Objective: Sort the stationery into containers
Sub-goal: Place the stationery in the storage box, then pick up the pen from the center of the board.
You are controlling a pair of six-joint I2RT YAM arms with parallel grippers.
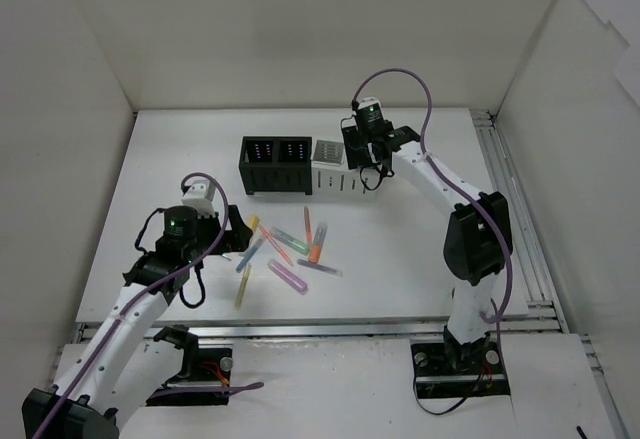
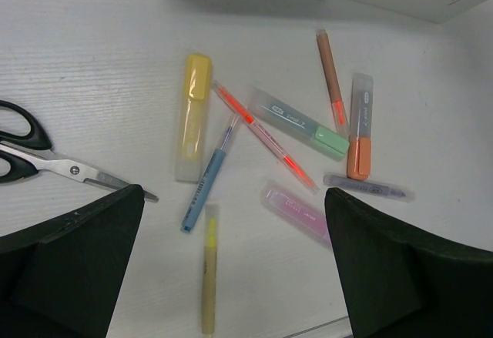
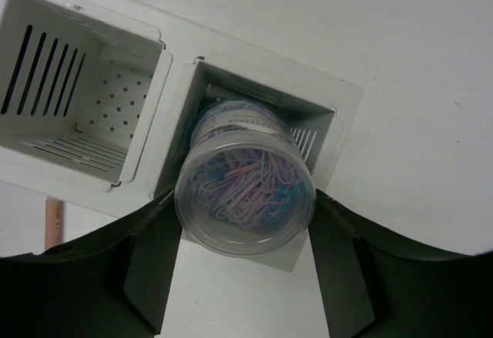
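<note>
The short markers and thin pens [image 1: 290, 249] lie scattered on the white table in front of the black organiser [image 1: 275, 164] and the white organiser [image 1: 335, 177]. My left gripper [image 2: 235, 269] is open and empty just above them: the yellow marker [image 2: 192, 115], green marker [image 2: 300, 122], orange marker [image 2: 360, 142], pink marker [image 2: 296, 213], blue pen [image 2: 206, 180] and yellow pen [image 2: 209, 276]. My right gripper [image 3: 242, 226] is opening around a clear round tub of coloured paper clips [image 3: 245, 188], whose far end is in the right compartment of the white organiser [image 3: 173, 68].
Black-handled scissors [image 2: 46, 161] lie left of the markers. A red pen [image 2: 266, 138], a brown pen [image 2: 330, 76] and a purple pen [image 2: 368, 188] lie among them. The white organiser's left compartment [image 3: 100, 99] holds nothing. White walls enclose the table.
</note>
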